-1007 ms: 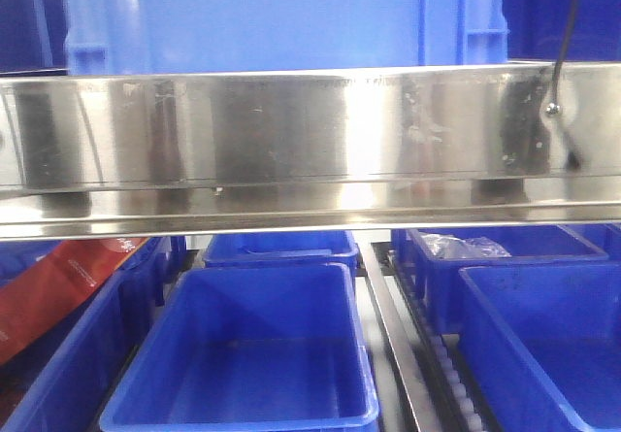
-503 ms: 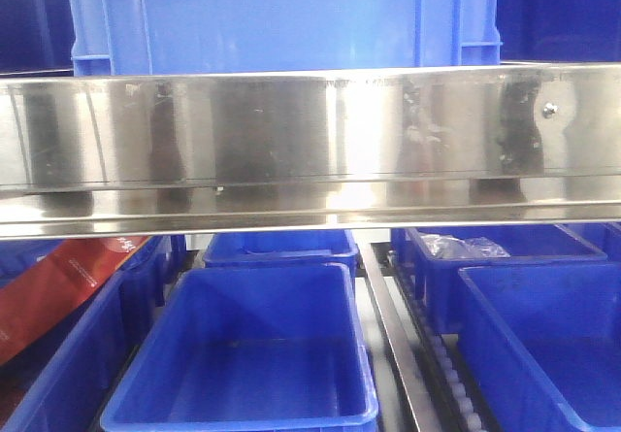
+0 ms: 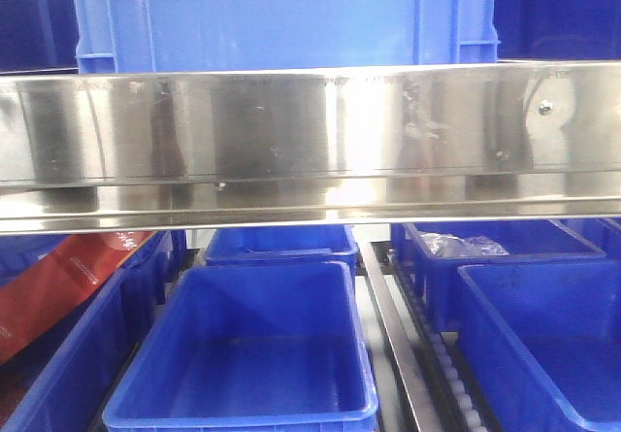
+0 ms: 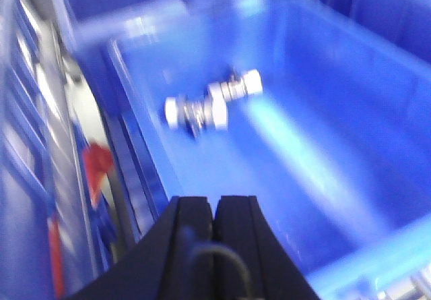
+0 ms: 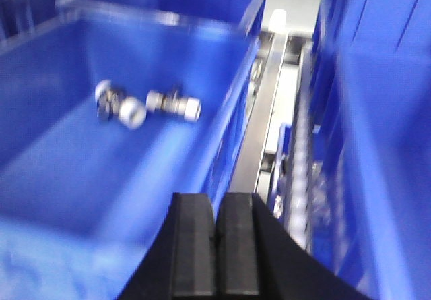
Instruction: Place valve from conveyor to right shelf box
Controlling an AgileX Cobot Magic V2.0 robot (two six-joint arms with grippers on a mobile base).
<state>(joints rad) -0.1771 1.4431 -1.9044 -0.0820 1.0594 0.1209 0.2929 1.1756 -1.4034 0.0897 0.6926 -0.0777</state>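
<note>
A metal valve (image 4: pixel 212 104) with white ends lies on the floor of a blue box (image 4: pixel 337 77). The right wrist view shows the same valve (image 5: pixel 145 104) in the blue box (image 5: pixel 40 57). My left gripper (image 4: pixel 215 202) is shut and holds nothing; it hangs above the box's near side. My right gripper (image 5: pixel 217 199) is shut and holds nothing as well, over the box's near right wall. Neither gripper touches the valve. The conveyor is out of view. The front view shows neither gripper nor the valve.
A steel shelf beam (image 3: pixel 310 131) crosses the front view under a large blue crate (image 3: pixel 281 15). Below stand a centre blue box (image 3: pixel 252 354), a right blue box (image 3: pixel 543 335) and a rear box holding a plastic bag (image 3: pixel 466 248). A roller rail (image 3: pixel 393 335) separates them. Red packaging (image 3: pixel 58 286) lies at left.
A thin black cable at the front view's upper right has gone from sight. The upper blue crate looks slightly smaller in the frame. The boxes below have not moved.
</note>
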